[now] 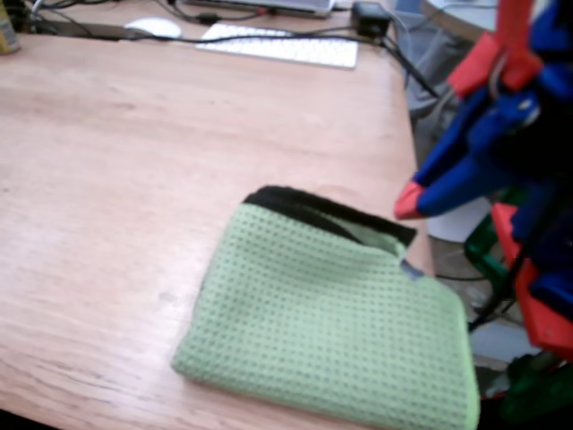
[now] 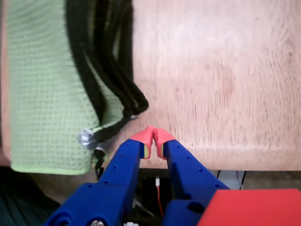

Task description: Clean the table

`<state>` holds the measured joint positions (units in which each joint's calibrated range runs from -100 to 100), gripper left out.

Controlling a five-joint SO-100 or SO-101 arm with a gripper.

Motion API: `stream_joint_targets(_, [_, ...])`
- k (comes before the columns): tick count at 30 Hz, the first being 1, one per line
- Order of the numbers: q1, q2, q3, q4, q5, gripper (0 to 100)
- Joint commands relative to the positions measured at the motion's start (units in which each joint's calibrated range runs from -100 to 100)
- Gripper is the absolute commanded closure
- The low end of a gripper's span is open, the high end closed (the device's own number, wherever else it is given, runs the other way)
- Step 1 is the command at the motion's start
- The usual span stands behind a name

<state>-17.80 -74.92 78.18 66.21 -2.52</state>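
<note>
The step in hand looks like the reach for the green waffle cloth (image 1: pixel 331 331), the one thing here fit for wiping the worktop (image 1: pixel 134 179). The claw (image 2: pixel 154 136) is closed on nothing, its two red tips pressed together in the wrist view, so it should spread first. The best bite seems to be the black-edged side of the cloth (image 2: pixel 101 70), where the folds stack into a thick ridge. A flat pinch on the middle of the fabric would likely slip. It would be wise to come down onto that ridge, close firmly through several layers, then keep the cloth pressed flat while dragging it over the wood, so that it wipes rather than bunches.

Taking the cloth as the landmark: it lies folded on the worktop at the near right corner in the fixed view, one edge close to the worktop's rim. In the wrist view the claw hangs just beside the cloth's black-edged side, over the worktop's rim, near the small grey tag (image 2: pixel 87 137) at the cloth's corner, not touching it as far as I can tell. Far beyond the cloth, at the worktop's back edge, sit a white keyboard (image 1: pixel 282 45) and a mouse (image 1: pixel 154 27), with bare wood between.
</note>
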Motion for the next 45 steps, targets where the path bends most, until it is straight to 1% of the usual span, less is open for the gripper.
stream_joint_targets(1, [2.2,-0.9,5.4,-4.7,-0.2,99])
stream_joint_targets(5, [6.6,-10.7,9.0,-3.3,-0.2,99])
stream_joint_targets(12, [6.5,-22.5,11.3,3.2,-0.1,99])
stream_joint_targets(45, [5.8,-22.6,11.4,3.2,0.1,100])
